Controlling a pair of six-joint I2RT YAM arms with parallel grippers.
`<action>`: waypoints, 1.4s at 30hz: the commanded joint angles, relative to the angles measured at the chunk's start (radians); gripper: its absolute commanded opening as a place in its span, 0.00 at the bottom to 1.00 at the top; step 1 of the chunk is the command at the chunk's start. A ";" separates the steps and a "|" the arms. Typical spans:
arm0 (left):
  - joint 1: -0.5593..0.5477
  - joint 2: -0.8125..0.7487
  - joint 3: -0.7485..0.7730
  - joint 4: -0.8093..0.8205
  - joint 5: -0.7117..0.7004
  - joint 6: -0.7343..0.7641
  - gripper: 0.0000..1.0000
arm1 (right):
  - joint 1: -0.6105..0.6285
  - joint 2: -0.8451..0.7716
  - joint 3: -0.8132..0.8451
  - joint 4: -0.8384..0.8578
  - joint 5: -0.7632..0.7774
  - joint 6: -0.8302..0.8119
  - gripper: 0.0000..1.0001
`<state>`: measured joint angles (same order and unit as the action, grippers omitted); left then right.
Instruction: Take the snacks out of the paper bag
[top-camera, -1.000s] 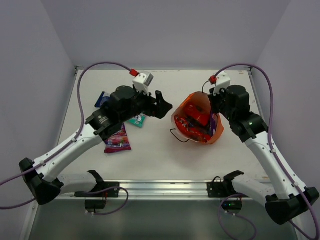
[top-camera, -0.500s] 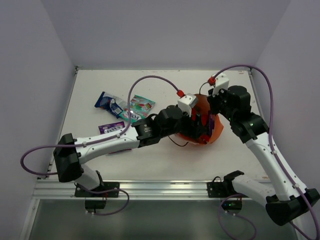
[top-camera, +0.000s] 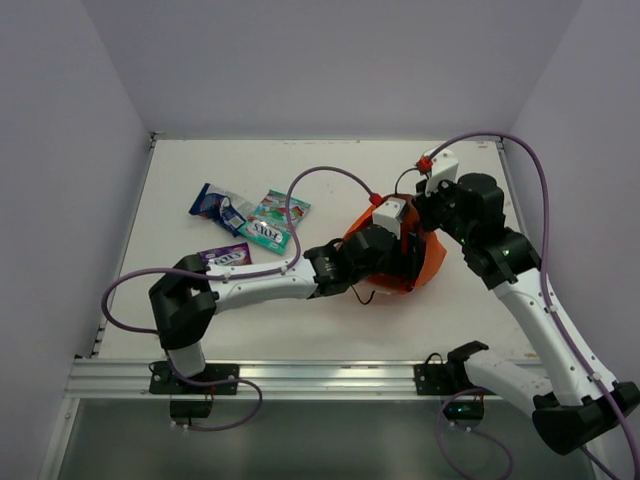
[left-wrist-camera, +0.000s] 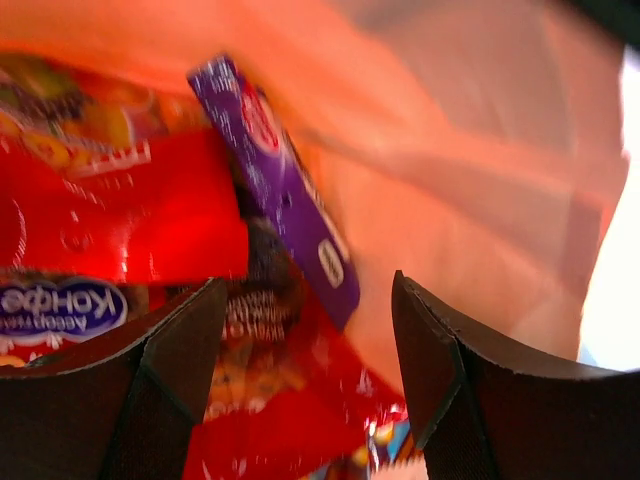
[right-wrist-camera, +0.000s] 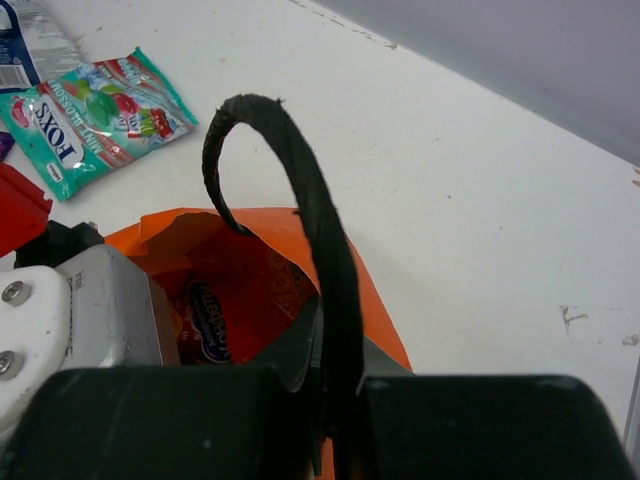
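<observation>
While the right arm (top-camera: 510, 262) holds the paper bag (top-camera: 432, 264) by its cord handle (right-wrist-camera: 312, 200), the right jaws closed tight on the cord, the left arm (top-camera: 260, 286) lies stretched across the desk (top-camera: 350, 175) with its wrist at the bag's mouth. From above, the bag sits at about 3 o'clock from the desk's middle, its mouth turned toward 9 o'clock. Three snacks lie out on the desk toward 10 o'clock, well apart from the bag: a blue packet (top-camera: 213, 203), a teal packet (top-camera: 270, 228) and a violet packet (top-camera: 224, 256) just beside the left arm.

The step in hand looks like the reach for another snack. The left wrist view looks into the bag. The left jaws stand well apart, at 7 and 5 o'clock of that view, with nothing visibly pinched between them. Ahead, a purple packet (left-wrist-camera: 272, 170) slants from 11 o'clock toward the middle, a large red packet (left-wrist-camera: 120, 210) fills 9 o'clock, and more red wrapper (left-wrist-camera: 290, 420) shows low between the jaws. The view is too blurred to tell whether the tips touch any of it.

The next move, as I judge it, calls for easing deeper until one packet's edge lies between the left jaws, then closing on that one alone and drawing it out toward 9 o'clock. The handle needs a firm hold so the bag does not drag along. The glossy wrappers may slip, or two may come out together.
</observation>
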<state>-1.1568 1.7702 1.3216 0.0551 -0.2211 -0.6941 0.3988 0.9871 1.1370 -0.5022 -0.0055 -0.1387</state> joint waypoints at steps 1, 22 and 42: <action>0.002 0.020 0.063 0.126 -0.102 -0.027 0.72 | 0.003 -0.061 0.032 0.179 -0.036 0.016 0.00; 0.003 0.248 0.206 0.144 -0.155 -0.022 0.66 | 0.003 -0.056 0.013 0.151 -0.093 0.056 0.00; 0.022 0.264 0.154 0.124 -0.162 -0.042 0.00 | 0.003 -0.079 0.021 0.165 -0.051 0.048 0.00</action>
<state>-1.1400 2.0315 1.4906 0.2192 -0.3901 -0.7498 0.3805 0.9668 1.1213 -0.5129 -0.0051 -0.1078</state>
